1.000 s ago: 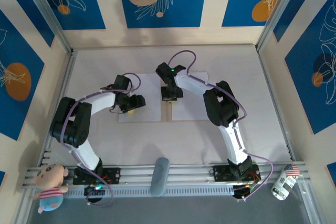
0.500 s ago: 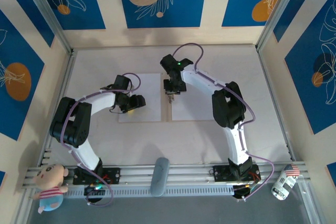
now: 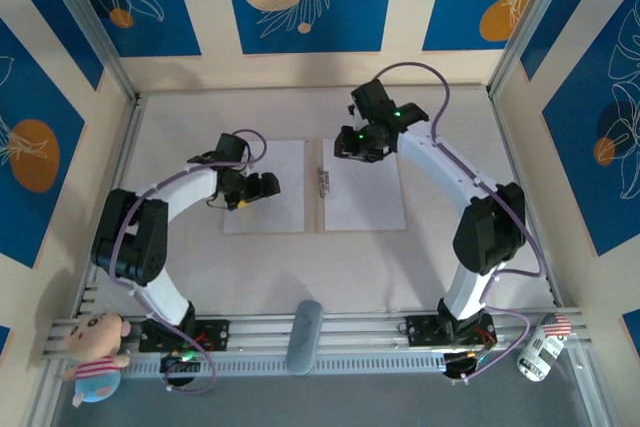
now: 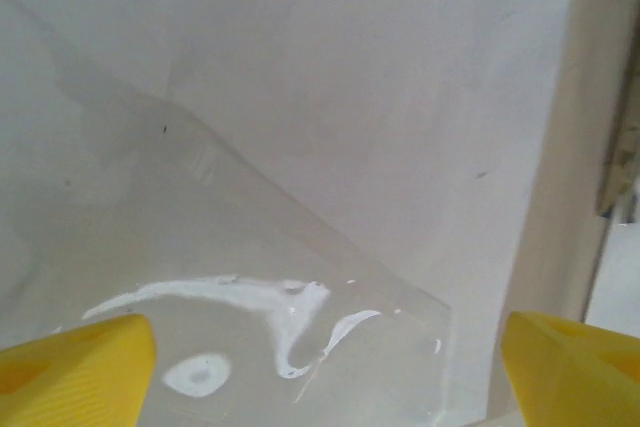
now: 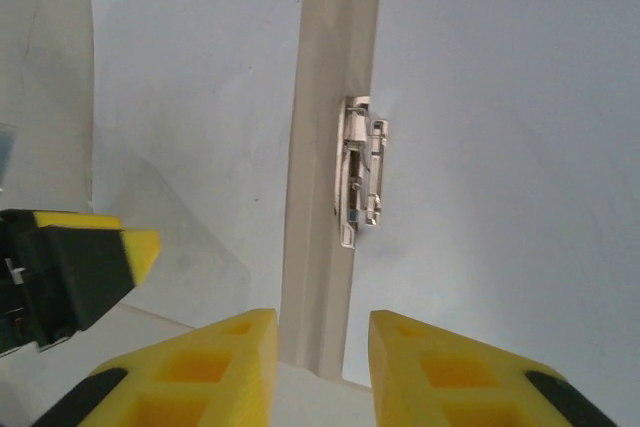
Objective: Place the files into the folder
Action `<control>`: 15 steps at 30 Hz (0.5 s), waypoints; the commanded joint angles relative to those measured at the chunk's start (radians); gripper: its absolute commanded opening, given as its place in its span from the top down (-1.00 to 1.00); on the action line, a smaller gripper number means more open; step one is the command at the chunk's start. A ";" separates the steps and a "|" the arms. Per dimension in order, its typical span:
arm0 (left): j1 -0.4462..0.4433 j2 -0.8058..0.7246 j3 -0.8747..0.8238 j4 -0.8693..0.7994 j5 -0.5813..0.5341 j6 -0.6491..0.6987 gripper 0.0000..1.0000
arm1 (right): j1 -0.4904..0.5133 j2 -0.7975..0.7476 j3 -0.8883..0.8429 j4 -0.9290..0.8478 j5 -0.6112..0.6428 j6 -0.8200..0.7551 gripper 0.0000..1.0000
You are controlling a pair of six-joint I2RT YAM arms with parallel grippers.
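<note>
Two white sheets lay flat side by side at the centre of the desk point(image 3: 200, 267), the left file point(image 3: 285, 215) and the right file point(image 3: 365, 197) parted by the tan spine of the folder point(image 5: 320, 197), where a small metal clip point(image 5: 362, 162) sat against the right sheet's edge.

The left claw point(image 3: 258, 190) hung low over the left file, its yellow fingers spread wide to the bottom corners of its wrist view and holding nothing. The right claw point(image 5: 322, 347) stood above the right file near the top of the sheets, jaws partly apart and empty.

The paper looked thin, light and limp, likely to slide and crease under a flat pinch. An outer edge or a corner appeared the safest hold. The card spine seemed stiffer.

Little of the folder beyond its spine could be seen, so it was unclear whether the sheets lay on its panels. The left arm covered part of the left file. A faint clear film point(image 4: 300, 337) showed on that sheet, its nature hard to make out.
</note>
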 commanded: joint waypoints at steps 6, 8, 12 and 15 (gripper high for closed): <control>0.005 -0.150 0.002 -0.058 -0.142 0.068 -1.00 | -0.104 -0.157 -0.258 0.134 -0.037 -0.011 0.25; 0.005 -0.173 -0.022 -0.058 -0.190 0.073 -1.00 | -0.124 -0.182 -0.304 0.147 -0.015 -0.031 0.16; 0.007 -0.205 -0.099 -0.032 -0.279 0.055 -1.00 | -0.207 -0.240 -0.435 0.241 -0.061 -0.049 0.10; 0.011 -0.225 -0.176 0.021 -0.293 0.020 -1.00 | -0.274 -0.274 -0.533 0.339 -0.092 -0.062 0.05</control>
